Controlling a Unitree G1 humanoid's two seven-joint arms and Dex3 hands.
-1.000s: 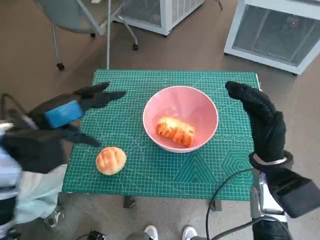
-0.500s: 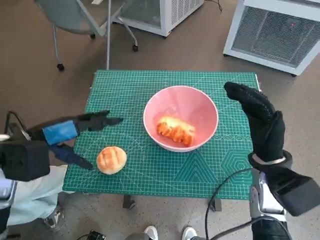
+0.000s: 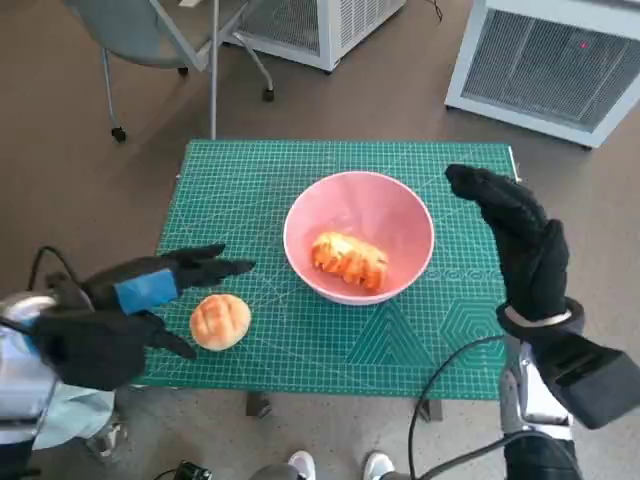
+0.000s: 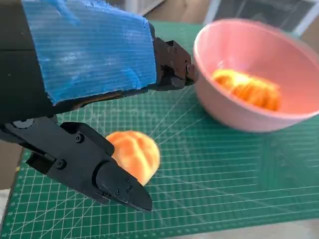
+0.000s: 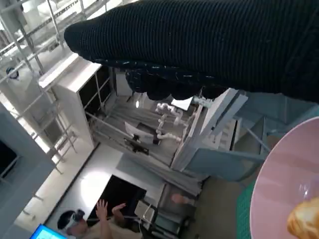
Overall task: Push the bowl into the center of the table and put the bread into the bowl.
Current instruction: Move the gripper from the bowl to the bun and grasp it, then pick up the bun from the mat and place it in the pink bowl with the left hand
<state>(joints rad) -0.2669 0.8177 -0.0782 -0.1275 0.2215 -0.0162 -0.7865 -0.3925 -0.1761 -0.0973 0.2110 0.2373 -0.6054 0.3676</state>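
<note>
A pink bowl point(image 3: 359, 205) stands near the middle of the green cutting mat point(image 3: 300, 180), with a long glazed bread point(image 3: 350, 260) lying in it. A round bun point(image 3: 220, 321) lies on the mat near its front left corner. My left hand point(image 3: 140, 295) is open just left of the bun, fingers spread to either side of it without touching. In the left wrist view the round bun point(image 4: 133, 154) shows between the black fingers point(image 4: 107, 174), the bowl point(image 4: 259, 112) beyond. My right hand point(image 3: 515, 245) is open, raised just right of the bowl.
The mat covers the small table. A chair point(image 3: 170, 40) stands on the floor behind the table at the left, white cabinets point(image 3: 550, 60) behind at the right. A cable point(image 3: 440, 390) hangs at the front right edge. A person point(image 5: 94, 221) shows far off in the right wrist view.
My left hand has come down and forward from above the mat's left edge to beside the round bun. The right hand and the bowl have stayed put.
</note>
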